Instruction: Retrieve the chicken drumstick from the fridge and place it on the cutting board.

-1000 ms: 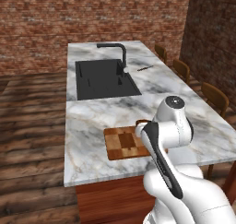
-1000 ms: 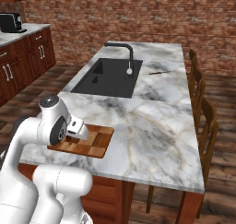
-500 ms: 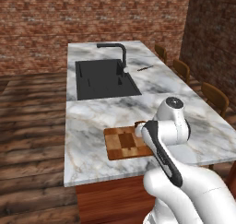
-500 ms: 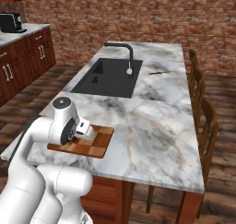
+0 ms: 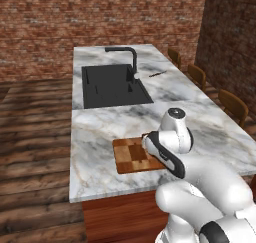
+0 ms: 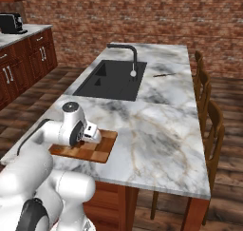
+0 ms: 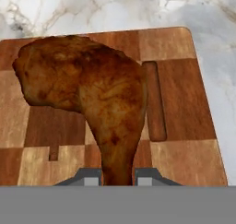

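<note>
In the hand view the reddish-brown chicken drumstick [image 7: 92, 94] hangs close over the checkered cutting board [image 7: 179, 108], its thin bone end pinched between my fingertips [image 7: 90, 176]. My gripper [image 7: 118, 177] is shut on the drumstick. From the base views the cutting board [image 5: 131, 155] [image 6: 95, 149] lies near the front edge of the marble island, and my hand hangs low over its right part, hiding the drumstick. The fridge is out of view.
A black sink basin [image 5: 114, 85] [image 6: 111, 79] with a dark faucet [image 5: 131, 57] sits further back on the island. A small dark utensil [image 6: 161, 75] lies to the right of the sink. Wooden chairs [image 6: 211, 130] line the island's right side. Cabinets [image 6: 19, 59] stand at the left.
The arm has folded in and the hand has come lower over the cutting board, the drumstick still in its grip.
</note>
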